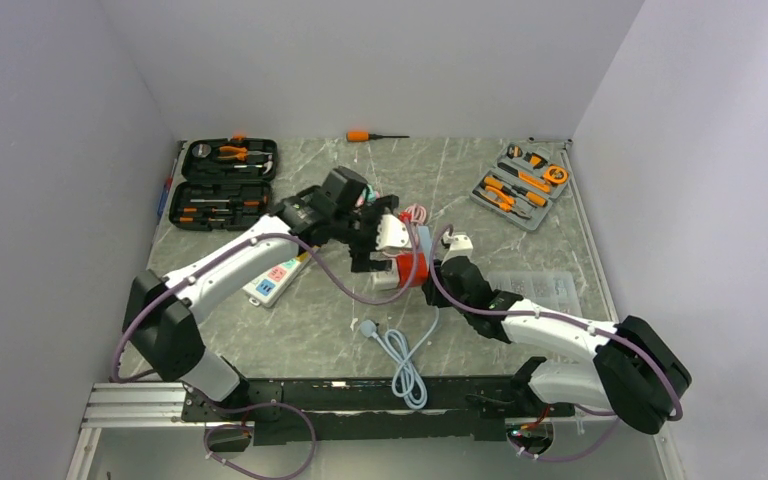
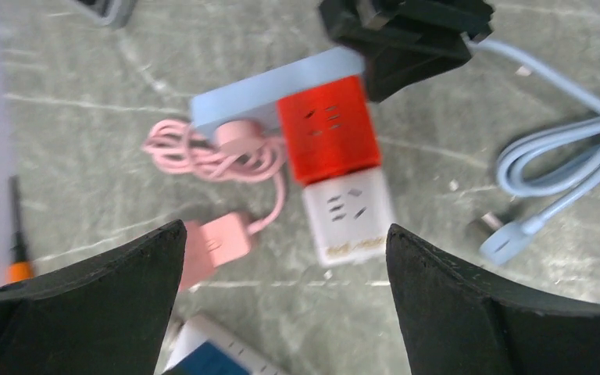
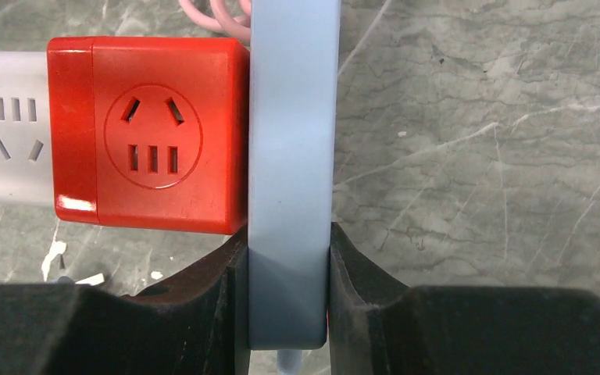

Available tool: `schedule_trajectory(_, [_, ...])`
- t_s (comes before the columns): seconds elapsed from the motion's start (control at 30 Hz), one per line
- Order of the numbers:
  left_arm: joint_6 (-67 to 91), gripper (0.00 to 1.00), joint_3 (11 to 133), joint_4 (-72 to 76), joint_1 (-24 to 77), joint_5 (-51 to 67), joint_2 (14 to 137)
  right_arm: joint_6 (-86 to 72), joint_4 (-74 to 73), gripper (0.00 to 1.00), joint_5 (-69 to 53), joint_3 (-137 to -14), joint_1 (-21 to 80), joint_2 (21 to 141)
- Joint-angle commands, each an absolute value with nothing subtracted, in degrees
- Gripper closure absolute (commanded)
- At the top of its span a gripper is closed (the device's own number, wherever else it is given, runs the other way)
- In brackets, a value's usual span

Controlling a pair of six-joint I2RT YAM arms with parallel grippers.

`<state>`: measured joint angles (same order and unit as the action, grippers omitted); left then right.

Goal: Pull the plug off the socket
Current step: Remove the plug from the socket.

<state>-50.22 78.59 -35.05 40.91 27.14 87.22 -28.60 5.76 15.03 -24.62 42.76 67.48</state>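
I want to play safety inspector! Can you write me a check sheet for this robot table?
Surface: grey marbled table.
Job's things: pink plug against blue power strip; red cube and white cube beside it.
Clutter: tool case, tool tray, screwdriver, white power strip.
End effectors: left end effector open, empty; right end effector shut on blue power strip.
Cables: pink cable coiled; pale blue cable loose.
Surroundings: plain white walls.

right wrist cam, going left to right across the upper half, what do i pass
white socket cube → red socket cube → pale blue strip → bare marble table
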Motion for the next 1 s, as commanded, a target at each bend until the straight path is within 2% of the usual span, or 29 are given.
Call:
schedule_trajectory(0.0, [-43.4, 0.01, 74.1, -24.7, 43.2, 30.8, 90.8, -28.7, 17.4, 1.00, 16.4, -25.8, 43.5, 62.8])
schedule_trajectory(0.17, [-37.5, 0.01, 74.9, -22.2, 43.6, 29.9, 95.5, -29.6, 19.4, 1.00, 16.3, -24.9, 43.6, 61.7])
schedule_trajectory(0.37, [-34.2, 0.01, 72.7, -15.2, 47.1, 22.9, 96.9, -29.5, 21.9, 1.00, 17.6, -25.1, 44.0, 63.2])
schedule_trajectory(0.7, [-32.1, 0.01, 73.0, -16.4, 48.0, 21.4, 102.1, -29.9, 24.3, 1.00, 18.3, -25.4, 45.9, 65.6])
schedule_trajectory(0.97, [-28.7, 0.08, 73.0, -16.0, 47.8, 20.0, 103.6, -31.2, 25.8, 1.00, 16.7, -23.7, 45.9, 63.2])
